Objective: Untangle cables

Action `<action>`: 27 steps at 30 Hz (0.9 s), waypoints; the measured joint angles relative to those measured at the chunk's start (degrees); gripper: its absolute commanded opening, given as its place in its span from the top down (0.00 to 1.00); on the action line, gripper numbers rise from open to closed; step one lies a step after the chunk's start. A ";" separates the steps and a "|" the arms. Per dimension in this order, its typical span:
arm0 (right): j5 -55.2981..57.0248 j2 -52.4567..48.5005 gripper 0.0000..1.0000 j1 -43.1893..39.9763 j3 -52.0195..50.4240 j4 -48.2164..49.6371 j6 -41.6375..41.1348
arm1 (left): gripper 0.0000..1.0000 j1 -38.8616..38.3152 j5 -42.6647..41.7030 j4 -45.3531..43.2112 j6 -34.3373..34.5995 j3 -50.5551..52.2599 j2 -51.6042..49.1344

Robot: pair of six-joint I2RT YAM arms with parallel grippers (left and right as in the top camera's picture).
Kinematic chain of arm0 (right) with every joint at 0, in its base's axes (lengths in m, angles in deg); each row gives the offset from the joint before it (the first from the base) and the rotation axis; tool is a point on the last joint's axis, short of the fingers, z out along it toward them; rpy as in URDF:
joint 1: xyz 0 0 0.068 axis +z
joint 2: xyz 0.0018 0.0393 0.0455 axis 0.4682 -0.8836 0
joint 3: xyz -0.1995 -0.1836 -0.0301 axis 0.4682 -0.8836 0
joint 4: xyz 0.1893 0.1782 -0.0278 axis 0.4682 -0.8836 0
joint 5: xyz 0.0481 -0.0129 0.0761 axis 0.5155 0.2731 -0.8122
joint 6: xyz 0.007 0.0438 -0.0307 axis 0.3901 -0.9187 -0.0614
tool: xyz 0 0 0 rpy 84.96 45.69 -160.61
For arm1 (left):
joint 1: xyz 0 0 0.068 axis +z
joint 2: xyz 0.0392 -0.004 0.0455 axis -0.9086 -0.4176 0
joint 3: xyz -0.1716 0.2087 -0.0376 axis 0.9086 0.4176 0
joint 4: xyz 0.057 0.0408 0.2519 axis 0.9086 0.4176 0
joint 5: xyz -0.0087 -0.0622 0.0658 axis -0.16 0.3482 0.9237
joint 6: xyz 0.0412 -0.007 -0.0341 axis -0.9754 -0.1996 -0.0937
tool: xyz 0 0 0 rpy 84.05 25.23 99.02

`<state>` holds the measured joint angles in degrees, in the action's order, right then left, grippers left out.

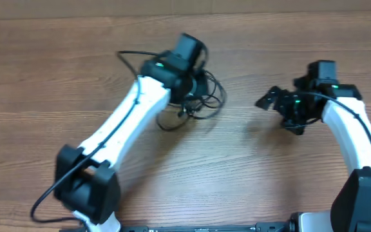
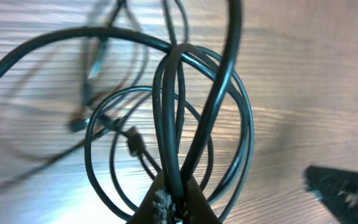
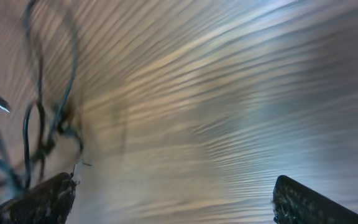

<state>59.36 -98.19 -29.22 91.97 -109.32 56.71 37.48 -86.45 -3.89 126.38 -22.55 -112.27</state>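
The cables (image 1: 206, 106) hang as a tangle of thin black loops above the wooden table (image 1: 250, 167), just left of centre. My left gripper (image 1: 195, 90) holds the tangle up. In the left wrist view its jaws (image 2: 174, 208) are shut on a few strands of the cables (image 2: 166, 124), which rise in a tall loop from between the fingertips. Small plug ends (image 2: 134, 142) show against the wood behind. My right gripper (image 1: 269, 98) stands open to the right of the tangle, apart from it. Nothing is between its fingers (image 3: 42, 202), and the cables (image 3: 36, 130) show blurred at its far left.
One loop hangs out to the left from the tangle toward the table's front. The right gripper's dark tip (image 2: 347, 186) shows at the lower right of the left wrist view. Bare wood lies between the two arms.
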 measured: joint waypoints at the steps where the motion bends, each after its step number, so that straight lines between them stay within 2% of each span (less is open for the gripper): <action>1: -1.20 0.00 0.00 1.57 0.00 1.05 0.37 | 0.96 1.05 -0.02 0.87 -0.55 0.00 0.98; 7: -8.28 0.00 0.02 8.35 0.00 11.41 2.95 | 0.96 4.76 -1.46 2.69 -6.97 0.00 3.58; 13: -12.79 0.00 0.23 12.74 0.00 18.86 5.73 | 0.96 6.21 -4.59 4.22 -13.55 0.00 3.61; 17: -13.77 0.00 0.25 15.54 0.00 21.68 7.96 | 0.95 7.02 -8.57 4.26 -19.63 0.00 3.61; 22: -14.58 0.00 0.37 18.34 0.00 24.87 9.79 | 0.96 7.37 -11.52 5.31 -27.30 0.00 3.61; 27: -16.79 0.00 0.41 19.41 0.00 26.75 8.87 | 0.96 7.37 -11.32 6.38 -31.06 0.00 3.61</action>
<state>42.57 -98.19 -9.81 91.97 -82.57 65.58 44.85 -97.77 2.50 95.32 -22.55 -108.67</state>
